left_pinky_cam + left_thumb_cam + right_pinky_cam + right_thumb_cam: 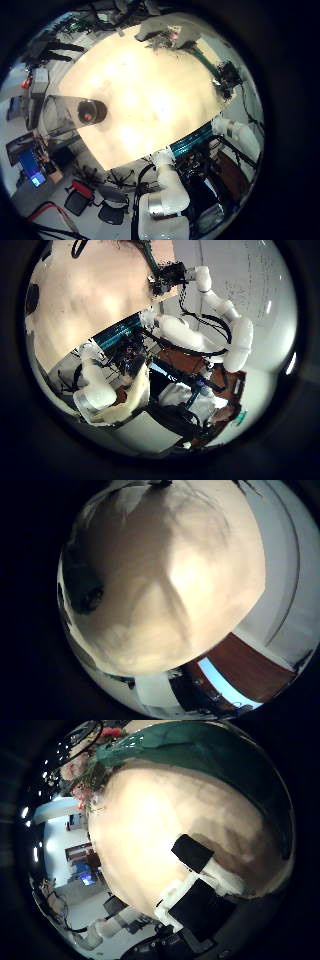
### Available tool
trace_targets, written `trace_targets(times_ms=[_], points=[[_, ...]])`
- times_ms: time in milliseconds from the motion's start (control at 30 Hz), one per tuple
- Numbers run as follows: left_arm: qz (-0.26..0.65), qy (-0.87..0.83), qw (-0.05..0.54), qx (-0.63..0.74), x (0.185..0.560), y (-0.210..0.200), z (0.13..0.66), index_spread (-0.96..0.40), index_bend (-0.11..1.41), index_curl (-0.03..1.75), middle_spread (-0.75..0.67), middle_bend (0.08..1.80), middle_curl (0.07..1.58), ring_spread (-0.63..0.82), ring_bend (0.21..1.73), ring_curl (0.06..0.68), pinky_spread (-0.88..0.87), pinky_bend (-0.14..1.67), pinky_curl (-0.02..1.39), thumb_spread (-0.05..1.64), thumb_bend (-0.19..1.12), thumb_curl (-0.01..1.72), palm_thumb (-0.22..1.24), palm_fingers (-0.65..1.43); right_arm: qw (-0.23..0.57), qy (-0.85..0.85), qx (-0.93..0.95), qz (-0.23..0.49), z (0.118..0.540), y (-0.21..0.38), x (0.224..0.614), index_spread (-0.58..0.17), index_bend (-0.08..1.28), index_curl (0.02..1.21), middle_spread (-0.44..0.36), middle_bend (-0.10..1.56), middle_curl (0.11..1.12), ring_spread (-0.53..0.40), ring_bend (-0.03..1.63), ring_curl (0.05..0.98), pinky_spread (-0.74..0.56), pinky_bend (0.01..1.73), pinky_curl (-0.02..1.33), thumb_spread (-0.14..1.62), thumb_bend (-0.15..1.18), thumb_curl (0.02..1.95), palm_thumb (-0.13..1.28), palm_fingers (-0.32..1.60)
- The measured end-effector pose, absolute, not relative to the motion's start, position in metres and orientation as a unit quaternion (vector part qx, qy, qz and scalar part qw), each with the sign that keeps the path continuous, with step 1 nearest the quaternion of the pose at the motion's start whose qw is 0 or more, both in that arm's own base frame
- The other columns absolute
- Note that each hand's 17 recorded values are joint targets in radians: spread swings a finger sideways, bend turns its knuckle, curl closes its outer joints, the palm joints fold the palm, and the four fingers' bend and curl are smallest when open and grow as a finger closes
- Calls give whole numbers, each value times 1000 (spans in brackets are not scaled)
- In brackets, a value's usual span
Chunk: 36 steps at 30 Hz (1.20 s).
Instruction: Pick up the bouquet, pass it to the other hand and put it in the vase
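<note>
Two hands work over one straight-edged surface [150, 95], and only palm views are available.

1. Left hand [105, 395]: it is raised well above the surface. Its fingers [92, 398] do not show in the thumb side view, and nothing is seen in its grasp.
2. Vase [90, 110]: it stands upright on the surface, near one rim, mouth up. It is well apart from the bouquet, and bare surface lies between the two. The right little finger side view shows a dark object on the same surface, probably the vase, but too unclear to confirm.
3. Bouquet [180, 38]: it sits at the far rim of the surface, opposite the vase, directly at the right hand [152, 32]. In the right thumb side view the blossoms and leaves lie close to that palm, at the rim of the surface. The stems are not clearly visible, so the bouquet's long axis and pointing direction cannot be told.
4. Right hand: it is touching or just beside the bouquet. Whether its fingers are clenched on the stems cannot be told.
5. Clearance: the middle of the surface is open between vase and bouquet.
6. Writing: marks on a wall board [238, 290] are too small to read.
</note>
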State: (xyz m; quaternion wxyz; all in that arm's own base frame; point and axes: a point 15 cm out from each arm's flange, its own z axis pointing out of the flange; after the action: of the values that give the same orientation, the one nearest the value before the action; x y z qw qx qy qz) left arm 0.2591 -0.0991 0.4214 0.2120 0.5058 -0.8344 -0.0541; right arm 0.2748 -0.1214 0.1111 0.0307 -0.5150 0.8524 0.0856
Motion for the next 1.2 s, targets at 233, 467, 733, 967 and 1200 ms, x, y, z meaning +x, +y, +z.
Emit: trace_targets(times_ms=[233, 467, 733, 967, 1200], points=[[-55, -834, 212, 507, 261, -99, 420, 122, 178, 346, 480, 189, 304, 606, 501, 214, 653, 445, 162, 1075, -23, 310, 405, 33, 36, 852, -516, 75, 115, -118, 283, -185, 185, 390, 23, 520, 395, -49, 918, 261, 210, 709, 89, 1043, -24, 424, 592, 417], [-57, -834, 214, 506, 264, -100, 419, 124, 178, 346, 480, 188, 304, 606, 500, 214, 653, 445, 161, 1075, -23, 310, 405, 33, 30, 851, -519, 81, 107, -108, 287, -187, 187, 393, 15, 517, 401, -67, 929, 261, 196, 721, 74, 1047, -21, 423, 599, 423], [-56, -835, 212, 505, 268, -100, 421, 120, 178, 345, 480, 188, 303, 606, 500, 214, 653, 444, 161, 1076, -23, 311, 400, 34, 18, 849, -520, 89, 96, -102, 289, -209, 190, 402, -18, 545, 415, -122, 973, 265, 106, 748, 43, 1027, -7, 455, 731, 544], [-57, -835, 213, 505, 270, -101, 419, 119, 178, 345, 480, 188, 303, 606, 499, 214, 653, 444, 161, 1077, -23, 313, 399, 34, -4, 845, -529, 74, 97, -106, 288, -343, 269, 459, -159, 733, 504, -248, 1102, 332, -316, 1059, 124, 982, 1, 499, 888, 1240], [-57, -835, 214, 504, 270, -100, 420, 119, 178, 345, 480, 188, 303, 606, 499, 214, 653, 444, 161, 1077, -23, 314, 399, 34, 3, 848, -529, 31, 114, -118, 297, -409, 728, 707, -199, 1043, 659, -235, 1259, 446, -303, 1317, 276, 949, -1, 549, 1008, 1333]])
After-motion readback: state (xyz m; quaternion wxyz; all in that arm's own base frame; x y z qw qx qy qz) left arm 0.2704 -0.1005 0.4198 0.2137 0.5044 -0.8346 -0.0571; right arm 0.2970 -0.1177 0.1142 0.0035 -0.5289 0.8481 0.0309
